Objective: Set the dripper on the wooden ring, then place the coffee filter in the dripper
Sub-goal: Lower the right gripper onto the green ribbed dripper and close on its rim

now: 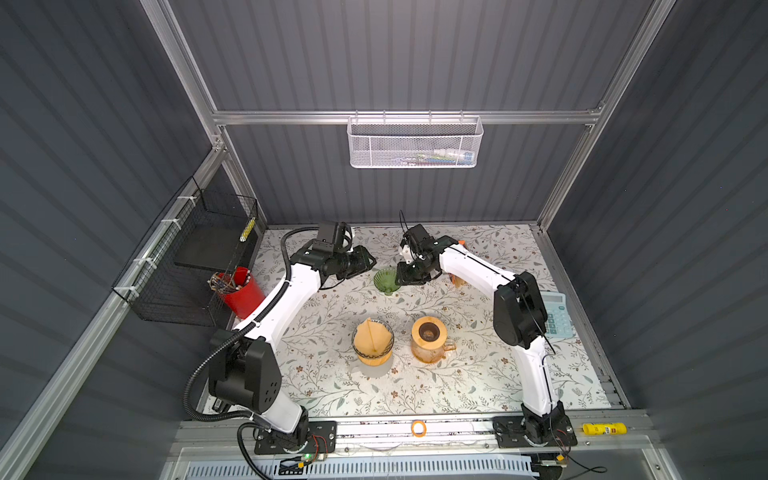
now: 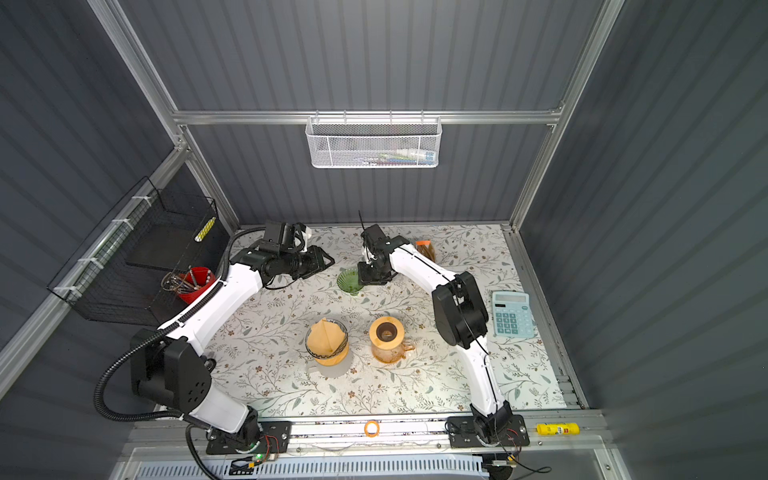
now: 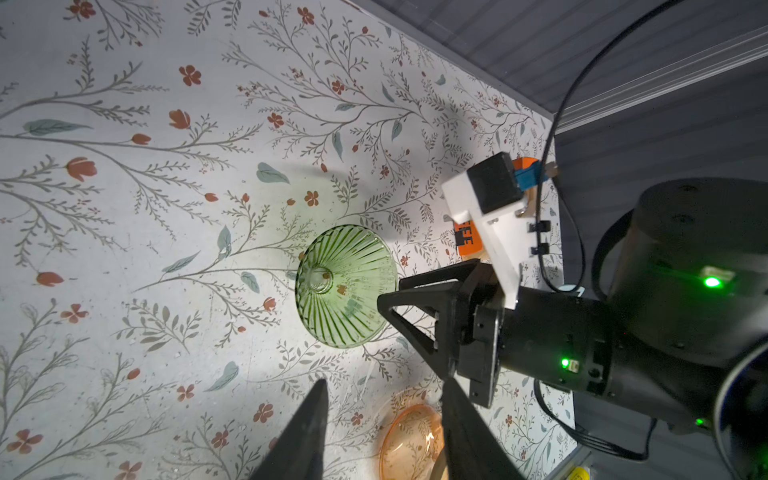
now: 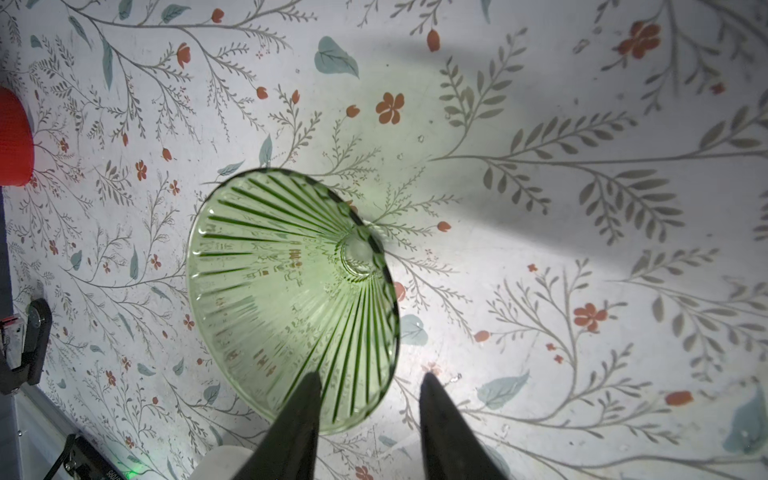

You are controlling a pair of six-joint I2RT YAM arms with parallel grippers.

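A: Take 12 as the back wall. Your left gripper hangs at 11 o'clock from the table's middle. Its jaws are partly apart and empty, just beside the green dripper at 12. Your right gripper works the dripper's 3 o'clock side. Its jaws are narrow but not closed, with 1 finger over the bowl and 1 outside, so the rim runs between them.

B: Neither of your grippers has the coffee filter. It's a tan paper cone sitting in a glass holder at about 7 o'clock, well apart from both.

A: I'd judge you're securing the dripper first. Close on that rim slowly and squarely. Ribbed glass is slick and the cone looks to stand on a small foot, so a sideways push could tip it.

B: For the filter, pinch only 1 paper edge, lightly, or it may crumple.

A: Around you are the red cup of utensils at 9, the amber carafe at 5 just beside the holder, the orange packet behind your right arm at 1, and the calculator at 3.

B: Watch the carafe most. Your 2 grippers also crowd the dripper, so move 1 at a time.
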